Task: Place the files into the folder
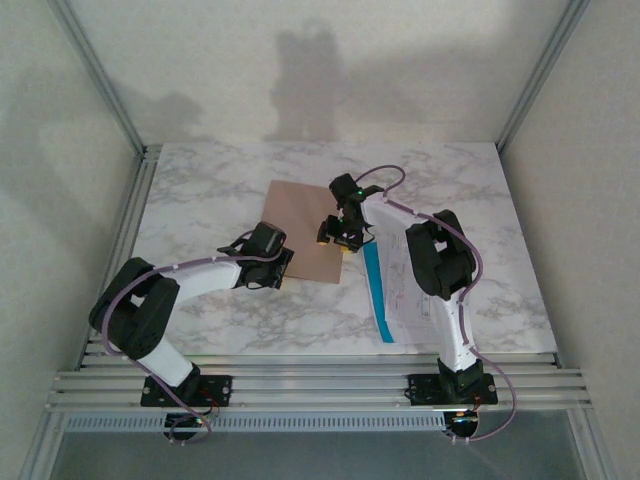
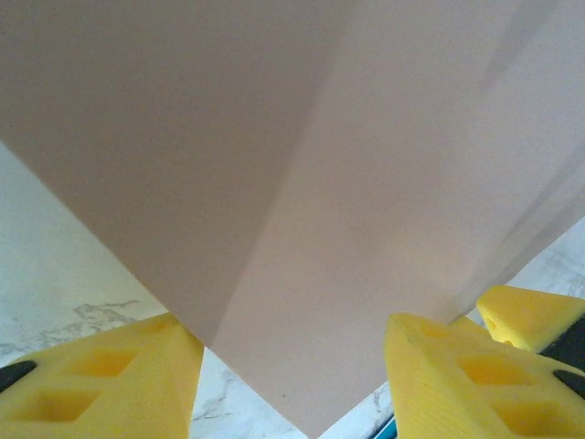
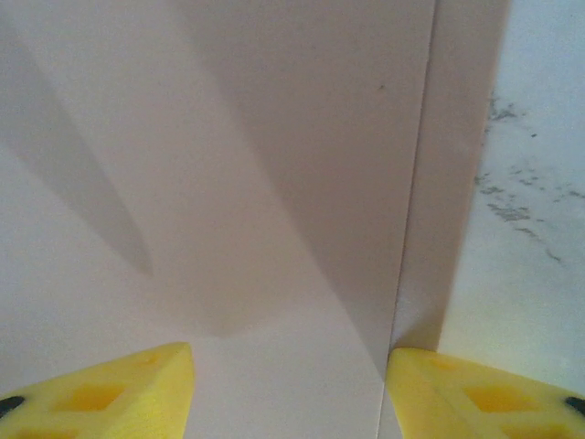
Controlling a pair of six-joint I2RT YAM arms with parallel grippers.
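Your left hand (image 2: 292,334) was open, its fingers straddling the near edge of the folder (image 1: 300,215), which lay flat at the middle of the bench (image 1: 200,190). Your right hand (image 3: 291,352) hung open over the folder's right edge. The files (image 1: 402,290) lay just beside it, toward the bench's near edge.

A white marble-look table (image 1: 200,190) is sitting inside a pale booth. 3 plain walls are closing it in: the back wall (image 1: 450,60), left wall (image 1: 45,220) and right wall (image 1: 600,220). 2 grey metal posts (image 1: 98,75) are rising at the far corners. Ribbed rails (image 1: 320,385) are running along the near edge. Soft light is casting blurred shadows (image 1: 310,75) on the back wall
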